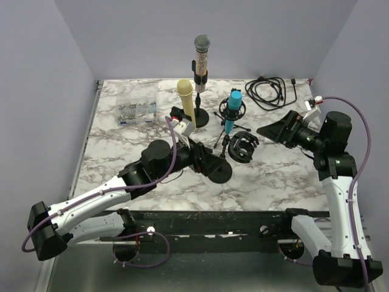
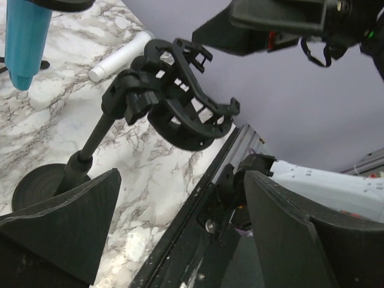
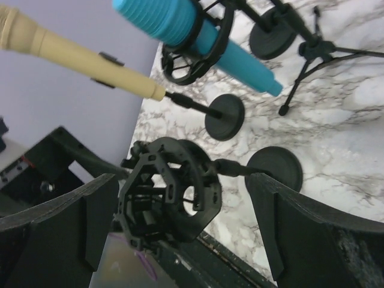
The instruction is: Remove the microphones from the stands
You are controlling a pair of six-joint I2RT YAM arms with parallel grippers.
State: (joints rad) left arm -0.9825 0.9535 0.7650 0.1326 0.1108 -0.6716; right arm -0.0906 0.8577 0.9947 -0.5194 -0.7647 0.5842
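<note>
Three microphones stand at the back. A grey-headed one sits upright in a clip stand. A cream one sits on a round-base stand. A blue one hangs in a shock mount on a tripod. In front stands an empty black shock mount on a round base. My left gripper is open and empty beside that base. In the left wrist view the mount lies ahead of it. My right gripper is open and empty just right of the mount. The blue mic and cream mic show beyond it.
A clear plastic parts box lies at the back left of the marble table. A coiled black cable lies at the back right. Purple walls close in three sides. The black rail runs along the near edge.
</note>
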